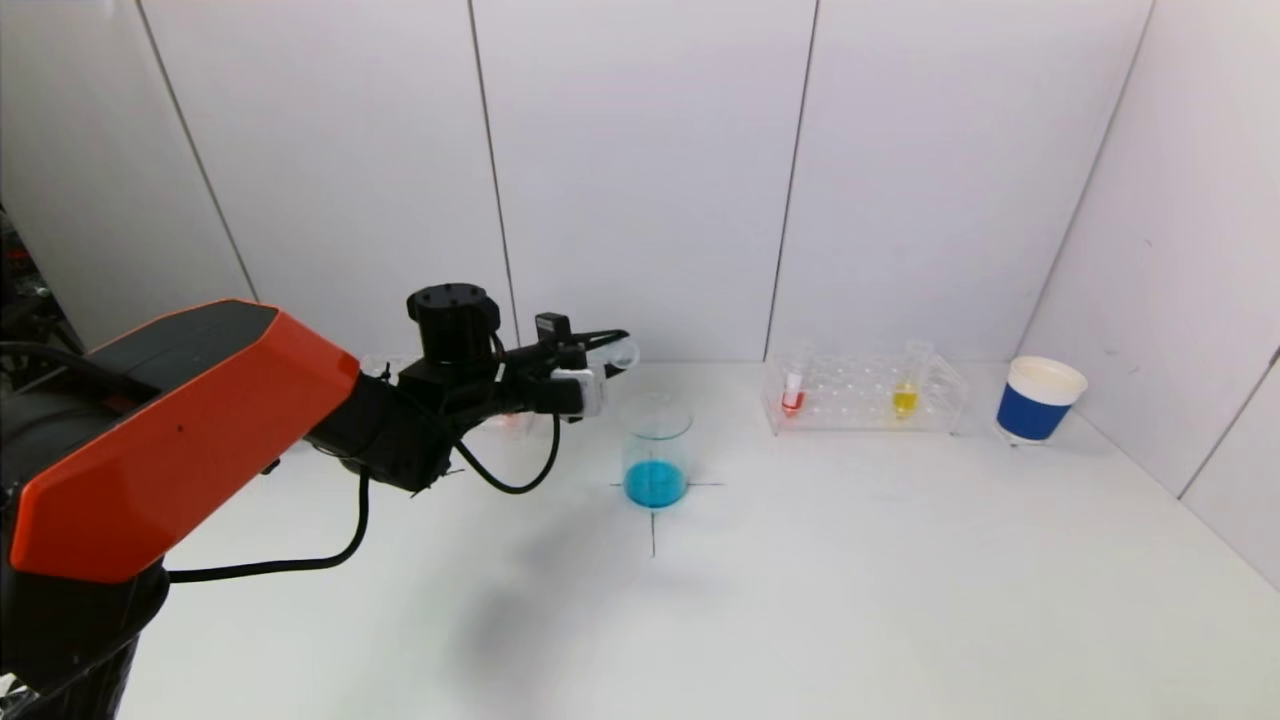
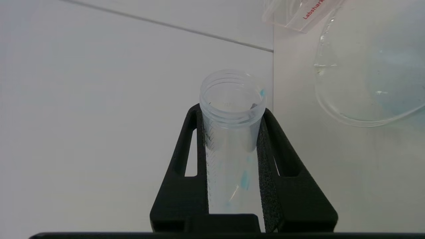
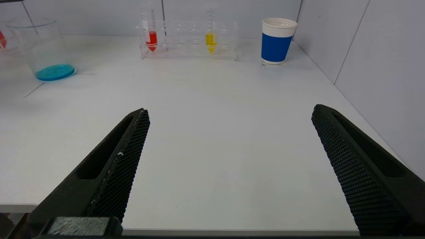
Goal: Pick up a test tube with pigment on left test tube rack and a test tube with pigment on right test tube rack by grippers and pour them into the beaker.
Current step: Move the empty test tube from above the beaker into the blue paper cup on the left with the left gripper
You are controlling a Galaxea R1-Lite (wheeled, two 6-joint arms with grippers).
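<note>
My left gripper (image 1: 606, 350) is shut on a clear test tube (image 2: 232, 109), held tipped on its side just above and left of the beaker (image 1: 657, 452). The tube shows only a few blue drops on its wall. The beaker holds a shallow layer of blue liquid (image 3: 54, 72). The left test tube rack (image 1: 512, 421) is mostly hidden behind my left arm. The right test tube rack (image 1: 862, 396) carries a red tube (image 1: 793, 393) and a yellow tube (image 1: 905, 397). My right gripper (image 3: 231, 109) is open and empty over the table's near edge, out of the head view.
A blue paper cup with a white rim (image 1: 1038, 400) stands right of the right rack, near the side wall. A black cross (image 1: 653, 520) is marked on the white table under the beaker. White wall panels close in the back and right.
</note>
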